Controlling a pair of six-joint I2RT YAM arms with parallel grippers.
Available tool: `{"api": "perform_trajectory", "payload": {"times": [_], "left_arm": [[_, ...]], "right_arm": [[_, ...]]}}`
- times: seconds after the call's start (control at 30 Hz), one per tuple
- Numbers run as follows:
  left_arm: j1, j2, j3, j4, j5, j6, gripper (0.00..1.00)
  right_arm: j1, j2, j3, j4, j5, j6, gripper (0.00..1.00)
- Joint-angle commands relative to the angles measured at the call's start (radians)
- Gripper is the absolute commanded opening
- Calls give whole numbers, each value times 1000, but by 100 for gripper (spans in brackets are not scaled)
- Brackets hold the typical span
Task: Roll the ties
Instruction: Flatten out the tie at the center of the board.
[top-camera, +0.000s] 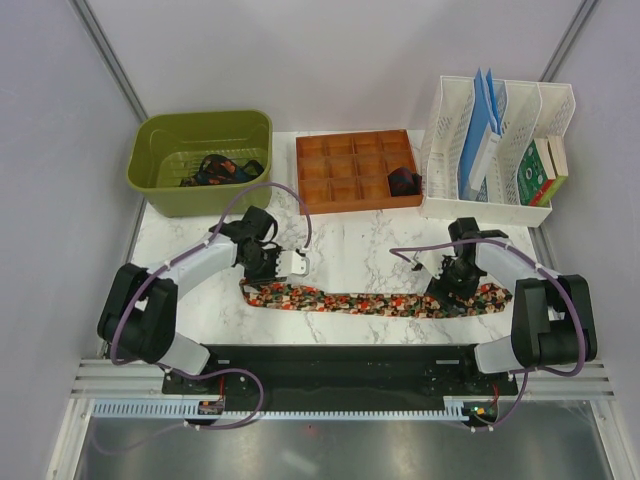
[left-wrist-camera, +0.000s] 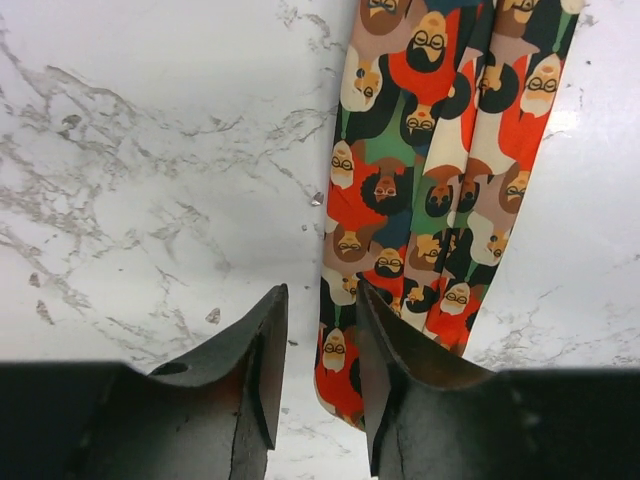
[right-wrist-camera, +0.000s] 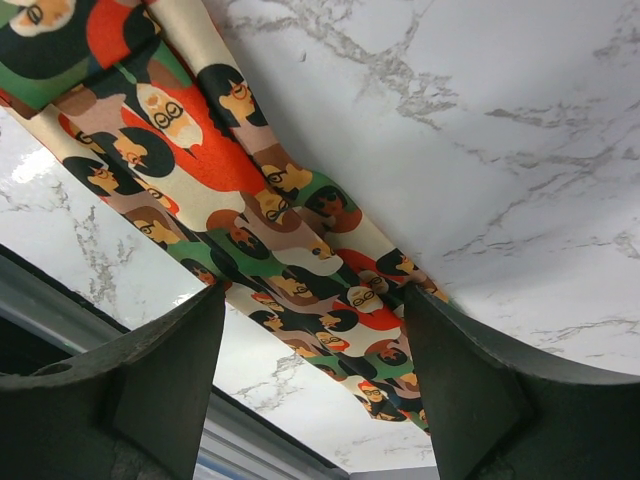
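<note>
From above, the speckled tie (top-camera: 370, 300) lies stretched on the table (top-camera: 350, 240), on the arms' side of the wooden tray (top-camera: 357, 170). The left wrist view shows the left claw (left-wrist-camera: 320, 370) barely parted and empty; it should pinch the tie's end squarely. In the right wrist view the right claw (right-wrist-camera: 315, 350) gapes astride the cloth, gripping nothing, and would do best pinning it flat.

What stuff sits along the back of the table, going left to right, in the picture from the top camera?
Green tub → wooden tray with little compartments → white file rack.
</note>
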Motion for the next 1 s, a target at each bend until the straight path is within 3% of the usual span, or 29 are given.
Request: {"api": "perform_trajectory", "payload": {"times": [0.0, 0.33, 0.43, 0.47, 0.53, 0.63, 0.73, 0.97], "left_arm": [[4, -52, -3, -36, -12, 56, 43], [4, 26, -12, -87, -81, 90, 55], [10, 28, -9, -90, -99, 96, 45], [16, 23, 1, -96, -101, 94, 34], [25, -3, 12, -116, -87, 101, 21], [60, -52, 35, -179, -64, 116, 10], [97, -109, 28, -246, -44, 137, 2], [142, -179, -32, -280, -35, 170, 2]], "right_arm": [[-8, 25, 0, 27, -12, -4, 80], [-8, 31, 6, 24, -8, -3, 81], [-8, 42, 3, 26, -6, 0, 81], [-10, 43, 3, 29, -5, 2, 81], [-8, 47, 3, 30, -5, 7, 81], [-8, 46, 3, 34, -6, 10, 81], [-10, 50, 5, 32, -6, 14, 81], [-8, 51, 3, 32, -8, 16, 82]]}}
